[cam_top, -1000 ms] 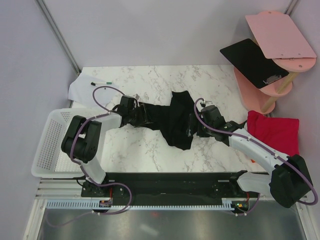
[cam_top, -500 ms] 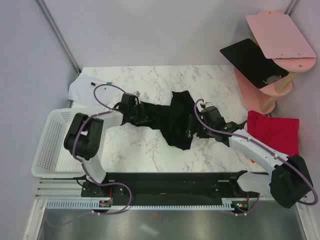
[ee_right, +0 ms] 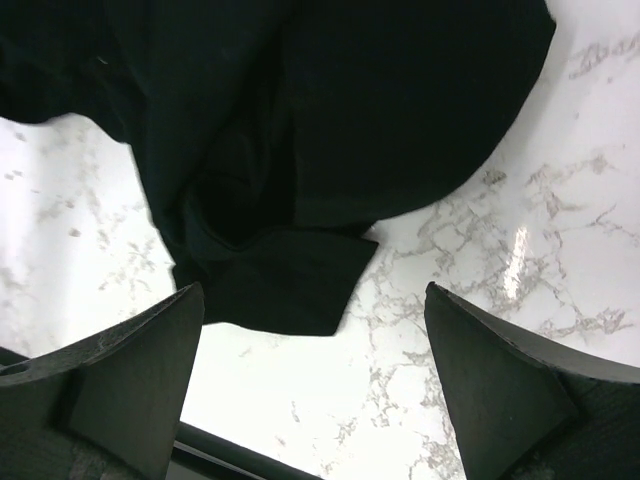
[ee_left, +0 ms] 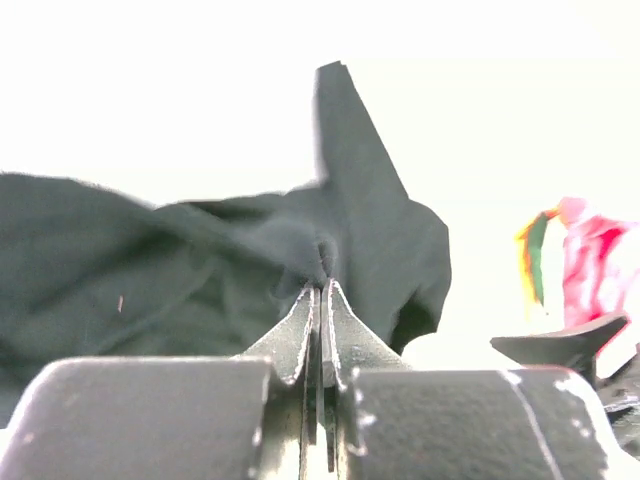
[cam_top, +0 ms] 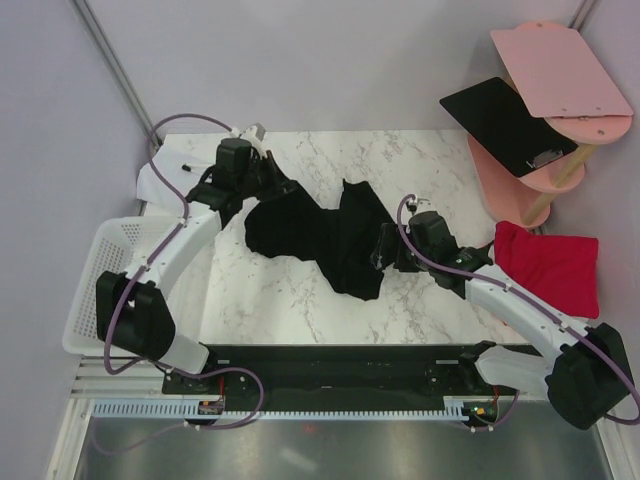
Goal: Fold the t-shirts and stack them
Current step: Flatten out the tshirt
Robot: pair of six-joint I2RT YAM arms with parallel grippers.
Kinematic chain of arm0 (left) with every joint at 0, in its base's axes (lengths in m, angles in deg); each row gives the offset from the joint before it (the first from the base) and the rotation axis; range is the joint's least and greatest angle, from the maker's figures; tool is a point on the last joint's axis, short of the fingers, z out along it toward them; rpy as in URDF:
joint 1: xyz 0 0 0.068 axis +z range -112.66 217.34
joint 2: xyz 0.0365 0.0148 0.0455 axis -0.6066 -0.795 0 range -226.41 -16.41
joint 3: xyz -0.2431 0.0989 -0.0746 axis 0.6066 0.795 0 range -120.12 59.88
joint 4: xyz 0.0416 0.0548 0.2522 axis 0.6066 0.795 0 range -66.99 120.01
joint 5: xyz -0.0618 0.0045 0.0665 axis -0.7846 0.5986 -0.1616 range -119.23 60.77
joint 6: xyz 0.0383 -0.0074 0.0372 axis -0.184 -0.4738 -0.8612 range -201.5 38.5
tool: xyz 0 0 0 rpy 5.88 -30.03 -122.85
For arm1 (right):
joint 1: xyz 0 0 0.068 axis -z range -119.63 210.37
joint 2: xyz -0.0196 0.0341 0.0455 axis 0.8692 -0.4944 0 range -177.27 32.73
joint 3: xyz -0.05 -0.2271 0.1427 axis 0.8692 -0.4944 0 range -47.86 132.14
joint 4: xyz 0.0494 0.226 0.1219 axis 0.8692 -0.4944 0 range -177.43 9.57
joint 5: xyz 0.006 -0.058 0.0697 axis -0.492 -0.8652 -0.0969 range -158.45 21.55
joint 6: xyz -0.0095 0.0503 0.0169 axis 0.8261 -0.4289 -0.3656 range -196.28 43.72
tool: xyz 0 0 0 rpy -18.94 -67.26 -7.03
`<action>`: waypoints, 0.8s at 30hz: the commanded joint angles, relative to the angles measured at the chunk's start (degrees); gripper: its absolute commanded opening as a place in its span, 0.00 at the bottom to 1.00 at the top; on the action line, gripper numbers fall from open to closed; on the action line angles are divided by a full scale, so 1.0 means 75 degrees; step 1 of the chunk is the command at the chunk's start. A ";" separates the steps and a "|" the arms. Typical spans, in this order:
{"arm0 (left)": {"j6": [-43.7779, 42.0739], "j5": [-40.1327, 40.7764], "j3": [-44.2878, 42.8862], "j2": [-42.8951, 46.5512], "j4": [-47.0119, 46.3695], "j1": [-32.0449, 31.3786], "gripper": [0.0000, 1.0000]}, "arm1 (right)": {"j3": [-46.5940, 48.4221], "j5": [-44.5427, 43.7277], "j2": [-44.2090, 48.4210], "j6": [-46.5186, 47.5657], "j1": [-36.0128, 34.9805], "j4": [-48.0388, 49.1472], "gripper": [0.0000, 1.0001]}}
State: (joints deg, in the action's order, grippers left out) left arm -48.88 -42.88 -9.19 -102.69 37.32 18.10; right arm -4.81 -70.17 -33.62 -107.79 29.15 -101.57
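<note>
One black t-shirt lies crumpled on the surface, right of the white basket. Left pincer clamps its basket-side edge; right pincer hovers wide opposite. Advised: pull gently outward, flattening wrinkles.

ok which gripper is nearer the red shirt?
Right. The right gripper hangs open at the right edge of the black t-shirt, left of the red shirt; the left gripper is shut on that t-shirt's far-left corner, well beyond.
</note>
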 commanded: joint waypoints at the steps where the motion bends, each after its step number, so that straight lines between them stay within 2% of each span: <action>1: -0.0716 0.0308 -0.1405 0.0675 0.1360 0.0023 0.02 | 0.0049 0.0018 0.0736 -0.0217 0.0038 0.0966 0.98; 5: -0.1032 0.0379 -0.2820 0.0933 0.2497 0.0035 0.02 | 0.0190 0.0041 0.0994 -0.0381 0.0026 0.1389 0.98; 11: -0.1290 0.0798 -0.3854 0.1507 0.3658 0.0035 0.02 | 0.0483 0.0217 0.0691 -0.0580 0.0026 0.2022 0.98; 17: -0.1467 0.1456 -0.4687 0.2058 0.4841 0.0269 0.02 | 0.0741 0.0463 -0.0433 -0.0510 0.0026 0.2467 0.98; 24: -0.1572 0.1668 -0.4852 0.2269 0.5440 0.0491 0.02 | 0.1454 0.0276 -0.2880 -0.0241 0.0015 0.3088 0.95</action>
State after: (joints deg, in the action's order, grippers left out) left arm -57.84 -32.30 -44.08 -86.40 74.80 20.94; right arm 1.66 -67.67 -47.54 -110.80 29.15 -82.76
